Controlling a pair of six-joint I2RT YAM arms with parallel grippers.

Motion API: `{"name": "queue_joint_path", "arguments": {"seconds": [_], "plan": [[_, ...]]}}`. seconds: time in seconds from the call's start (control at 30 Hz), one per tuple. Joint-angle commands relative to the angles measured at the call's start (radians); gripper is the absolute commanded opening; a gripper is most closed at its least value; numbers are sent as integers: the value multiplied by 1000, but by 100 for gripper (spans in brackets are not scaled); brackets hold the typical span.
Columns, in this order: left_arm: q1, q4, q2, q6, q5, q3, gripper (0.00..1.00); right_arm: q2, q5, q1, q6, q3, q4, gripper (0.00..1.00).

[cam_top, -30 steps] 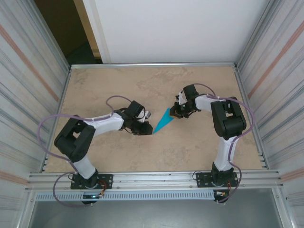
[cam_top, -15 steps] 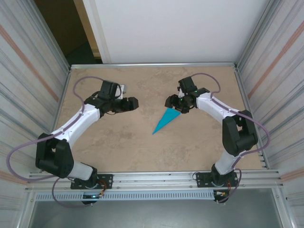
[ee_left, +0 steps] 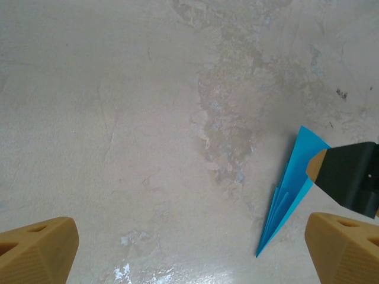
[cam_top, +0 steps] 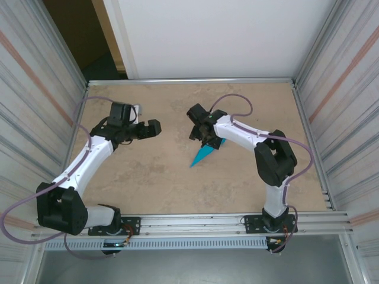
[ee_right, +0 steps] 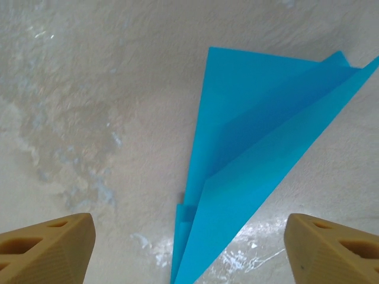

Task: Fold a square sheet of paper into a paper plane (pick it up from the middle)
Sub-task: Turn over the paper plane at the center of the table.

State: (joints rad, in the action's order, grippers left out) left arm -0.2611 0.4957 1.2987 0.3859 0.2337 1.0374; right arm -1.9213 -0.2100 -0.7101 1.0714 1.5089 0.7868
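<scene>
While central on table (cam_top: pixel 148 189), paper plane (cam_top: pixel 202 157)

Lighting: bright, even, overhead. Shadows: faint, thin edge along paper plane (ee_right: pixel 254 118). Glare: patchy sheen on table (ee_right: pixel 251 255). Focus: sharp.

1. The white-and-black left arm (cam_top: pixel 89 157) stretches far out from its base, up the left side of the table, with its wrist turned inward.
2. Its black left gripper (cam_top: pixel 155 126) points toward the middle, tan fingers (ee_left: pixel 37 248) standing wide apart.
3. The white-and-black right arm (cam_top: pixel 243 133) bends at a raised elbow and reaches left across the centre.
4. Its right gripper (cam_top: pixel 204 137) points downward, tan fingers (ee_right: pixel 46 245) spread wide.
</scene>
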Motion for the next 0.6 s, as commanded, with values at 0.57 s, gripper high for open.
{"name": "queue_joint_path", "arguments": {"seconds": [0.57], "plan": [[4, -12, -14, -21, -6, -14, 99, -133, -68, 1, 155, 86, 163, 58]]}}
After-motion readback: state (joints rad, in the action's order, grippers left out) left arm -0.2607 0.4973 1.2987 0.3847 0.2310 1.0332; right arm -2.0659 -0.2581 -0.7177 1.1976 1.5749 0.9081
